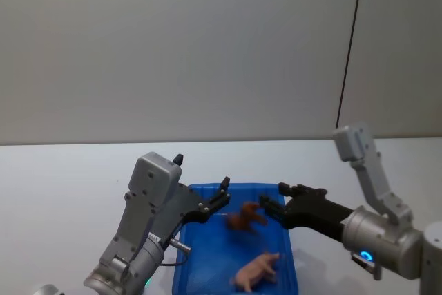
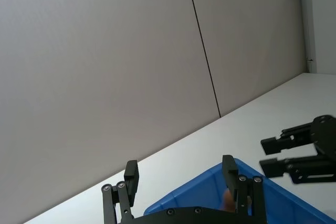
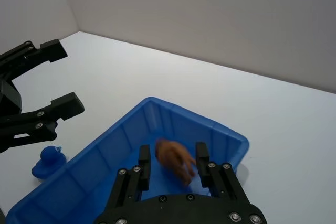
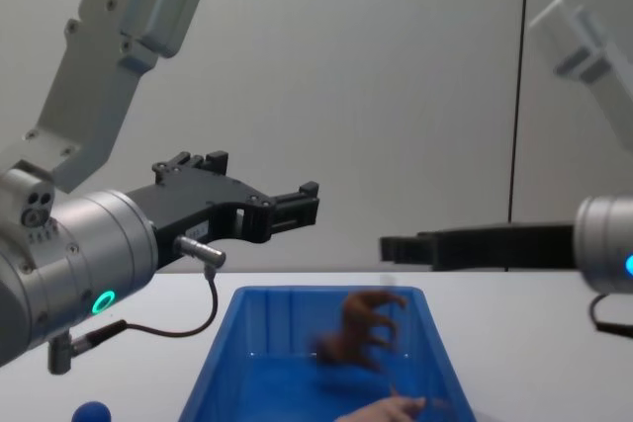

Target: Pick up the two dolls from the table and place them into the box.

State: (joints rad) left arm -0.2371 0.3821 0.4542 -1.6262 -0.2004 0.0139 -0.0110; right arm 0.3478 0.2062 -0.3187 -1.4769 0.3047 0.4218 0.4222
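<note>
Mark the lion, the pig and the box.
lion point(image 1: 246, 217): head view, on its brown body.
pig point(image 1: 257, 271): head view, on its pink flank.
box point(image 1: 207, 246): head view, on its bare blue floor.

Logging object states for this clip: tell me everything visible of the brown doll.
The brown doll is a small lion-like figurine, seemingly plastic, with its legs showing. It is tilted over the box, by the right gripper, whose open fingers flank it without clamping. Whether it touches the floor is unclear.
</note>
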